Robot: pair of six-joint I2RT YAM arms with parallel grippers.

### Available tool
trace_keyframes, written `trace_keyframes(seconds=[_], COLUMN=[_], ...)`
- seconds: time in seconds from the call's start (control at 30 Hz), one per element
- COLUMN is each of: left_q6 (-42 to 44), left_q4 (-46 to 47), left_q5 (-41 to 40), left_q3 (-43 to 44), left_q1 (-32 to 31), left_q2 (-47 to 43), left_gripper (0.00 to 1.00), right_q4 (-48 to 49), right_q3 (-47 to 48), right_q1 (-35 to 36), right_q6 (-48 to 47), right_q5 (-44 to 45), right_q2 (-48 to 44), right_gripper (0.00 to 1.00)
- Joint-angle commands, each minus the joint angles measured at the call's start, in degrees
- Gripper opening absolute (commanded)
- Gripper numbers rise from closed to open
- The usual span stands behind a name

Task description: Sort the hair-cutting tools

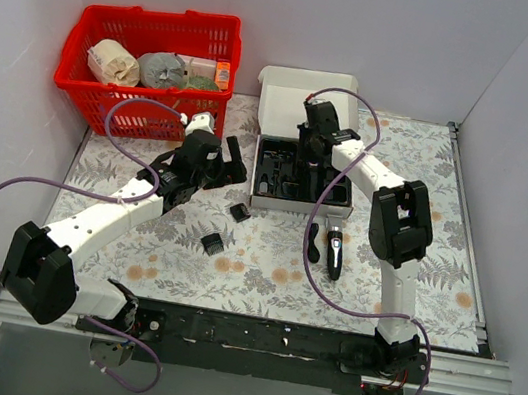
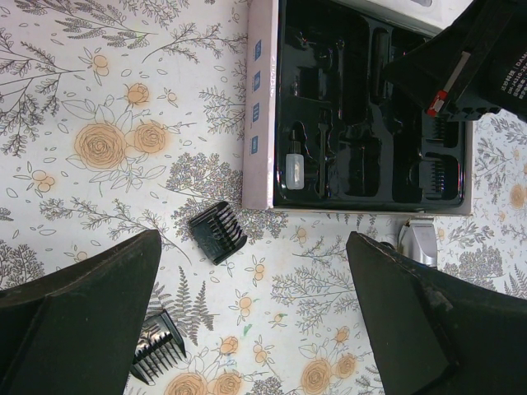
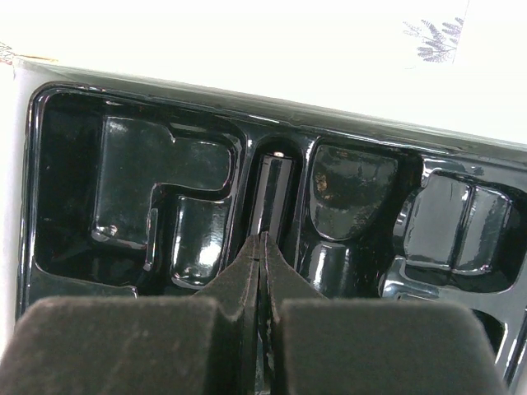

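The left claw hangs released and wide above the worktop, I think to come down on the comb just below it. A second comb lies near one finger. The right claw is clenched, with nothing seen in it, over the black tray of the box. The clipper and cord lie on the worktop just in front of the box, close beside the right arm, which may hinder the reach. The red basket stands apart.

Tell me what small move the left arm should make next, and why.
Probably lower the left tool onto the comb attachment beside the kit box. Its jaws stand wide open above the table, that comb lies loose roughly between them, and the right tool is shut over the black tray with nothing visibly held.
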Motion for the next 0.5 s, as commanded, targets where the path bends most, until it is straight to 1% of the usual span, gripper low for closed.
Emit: trace_keyframes(seconds=[0.0, 0.27, 0.47], left_q6=[0.7, 0.9, 0.9], left_q4=[-0.5, -1.1, -1.4], left_q5=[-0.9, -1.2, -0.9], left_q3=[-0.5, -0.3, 0.1], left_q1=[-0.1, -0.1, -0.1], left_q2=[-2.7, -3.6, -3.3], left_gripper=[0.98, 0.98, 0.98], right_q4=[1.9, 2.7, 2.9], right_q3=[-0.5, -0.9, -1.2], right_q1=[0.4, 0.3, 0.3], right_q6=[-0.3, -0.3, -0.5], right_q5=[1.1, 1.1, 1.5], right_q2=[2.4, 4.4, 3.8], right_gripper=[0.01, 0.01, 0.01])
